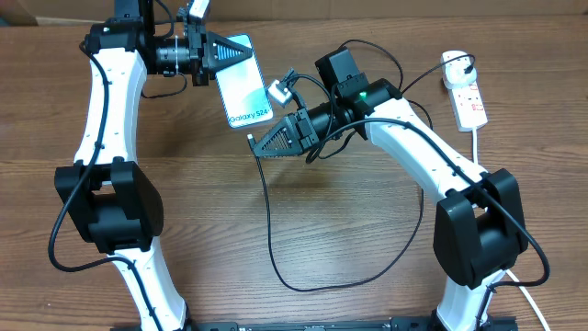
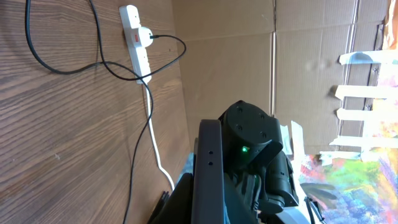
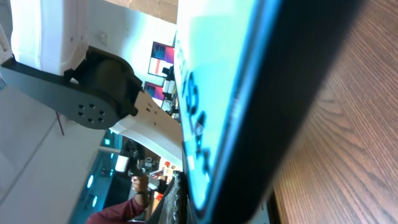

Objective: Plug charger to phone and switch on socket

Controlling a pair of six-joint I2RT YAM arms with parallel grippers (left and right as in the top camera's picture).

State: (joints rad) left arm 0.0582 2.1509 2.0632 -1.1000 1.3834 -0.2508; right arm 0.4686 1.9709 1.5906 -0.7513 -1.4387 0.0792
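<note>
Left gripper clamps the phone by its top end; right gripper, pinching the charger, sits just below the phone's lower end, roughly along its long axis

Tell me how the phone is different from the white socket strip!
The phone is held by the left gripper; the socket lies flat on the table. The phone has a pale blue-white screen with dark edges; the socket is plain white with red marks. The phone looks wider, the socket long and narrow. Both are flat, straight-sided shapes.
</note>
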